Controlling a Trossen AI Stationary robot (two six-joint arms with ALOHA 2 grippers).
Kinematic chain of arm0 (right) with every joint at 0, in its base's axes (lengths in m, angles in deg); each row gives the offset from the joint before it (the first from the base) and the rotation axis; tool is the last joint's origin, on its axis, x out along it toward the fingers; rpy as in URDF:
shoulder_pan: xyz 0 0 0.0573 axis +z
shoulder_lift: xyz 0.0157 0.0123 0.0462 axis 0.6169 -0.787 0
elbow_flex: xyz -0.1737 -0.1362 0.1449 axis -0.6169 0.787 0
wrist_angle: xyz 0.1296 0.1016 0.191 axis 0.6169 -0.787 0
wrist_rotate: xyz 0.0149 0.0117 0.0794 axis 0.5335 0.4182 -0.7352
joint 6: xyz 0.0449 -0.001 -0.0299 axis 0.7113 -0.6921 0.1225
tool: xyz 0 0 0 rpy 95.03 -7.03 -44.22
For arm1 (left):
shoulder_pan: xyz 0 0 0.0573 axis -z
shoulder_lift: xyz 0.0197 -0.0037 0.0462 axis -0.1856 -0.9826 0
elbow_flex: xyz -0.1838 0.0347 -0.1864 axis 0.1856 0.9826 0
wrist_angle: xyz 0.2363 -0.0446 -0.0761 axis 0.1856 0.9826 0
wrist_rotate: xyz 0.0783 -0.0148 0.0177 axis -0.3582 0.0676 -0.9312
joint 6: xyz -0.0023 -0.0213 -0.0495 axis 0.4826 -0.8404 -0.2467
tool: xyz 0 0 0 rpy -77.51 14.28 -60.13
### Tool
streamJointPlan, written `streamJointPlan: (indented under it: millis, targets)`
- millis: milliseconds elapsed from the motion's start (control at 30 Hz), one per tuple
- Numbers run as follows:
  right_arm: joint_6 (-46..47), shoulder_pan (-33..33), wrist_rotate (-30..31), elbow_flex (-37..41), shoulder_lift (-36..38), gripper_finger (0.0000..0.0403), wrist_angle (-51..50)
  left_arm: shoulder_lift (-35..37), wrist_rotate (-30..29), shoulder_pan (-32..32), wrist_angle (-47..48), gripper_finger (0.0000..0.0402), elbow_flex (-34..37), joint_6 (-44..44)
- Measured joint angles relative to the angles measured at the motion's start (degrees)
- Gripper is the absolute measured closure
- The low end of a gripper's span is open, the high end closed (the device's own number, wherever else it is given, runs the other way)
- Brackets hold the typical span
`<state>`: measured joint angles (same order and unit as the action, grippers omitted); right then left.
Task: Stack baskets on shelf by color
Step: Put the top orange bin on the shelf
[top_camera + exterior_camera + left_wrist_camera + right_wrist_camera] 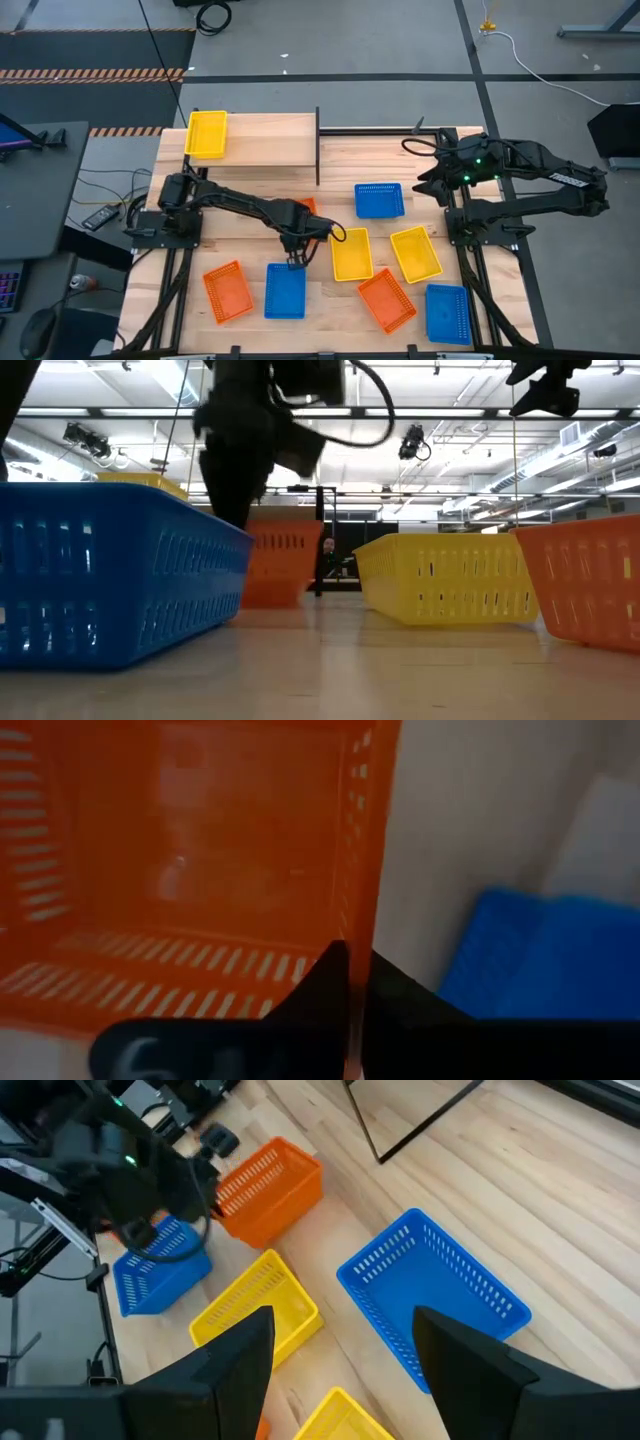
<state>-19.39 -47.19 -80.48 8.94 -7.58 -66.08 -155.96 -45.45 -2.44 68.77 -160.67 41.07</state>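
My left gripper (297,260) points straight down at the table's middle, shut on an orange basket (200,870). In the high view my arm hides most of that basket (306,206). It stands on the table just beyond a blue basket (285,290). The shelf (270,140) stands at the far left and carries one yellow basket (206,133) on its left end. My right gripper (345,1370) hangs open, raised over the table's far right (430,182), with nothing between its fingers. My left gripper pinches the orange basket's near wall (358,935), the one facing the blue basket (540,960), between its two fingers (320,1000). One finger is inside the basket and one outside, and they come from above pointing down. In the low view the basket (285,560) rests on the table.
More baskets lie loose on the table: blue (380,200) at the middle right, two yellow (350,255) (415,252), an orange one (386,300) and a blue one (447,313) at the near right, and an orange one (228,292) at the near left.
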Motion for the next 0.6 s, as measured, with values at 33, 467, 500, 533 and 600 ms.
streamJointPlan:
  millis: [33,467,500,533,600]
  targets:
    - [0.0,0.0,0.0,0.0,0.0,0.0159,0.0,1.0,-0.1,0.0,1.5,0.0395,-0.3,0.0]
    - [0.0,0.0,4.5,0.0,-0.2,0.0159,0.7,15.7,-13.0,-3.0,20.2,0.0396,-9.2,3.4]
    - [0.0,0.0,4.9,0.0,-0.4,0.0159,1.1,16.5,-14.8,-3.7,21.0,0.0396,-9.6,5.2]
    - [-0.2,0.0,5.1,0.0,-0.5,0.0159,1.6,17.2,-16.6,-4.6,21.5,0.0396,-10.0,7.4]
    - [-0.5,0.0,5.8,0.0,-0.8,0.0159,2.7,18.7,-19.1,-6.8,22.4,0.0396,-10.0,12.2]
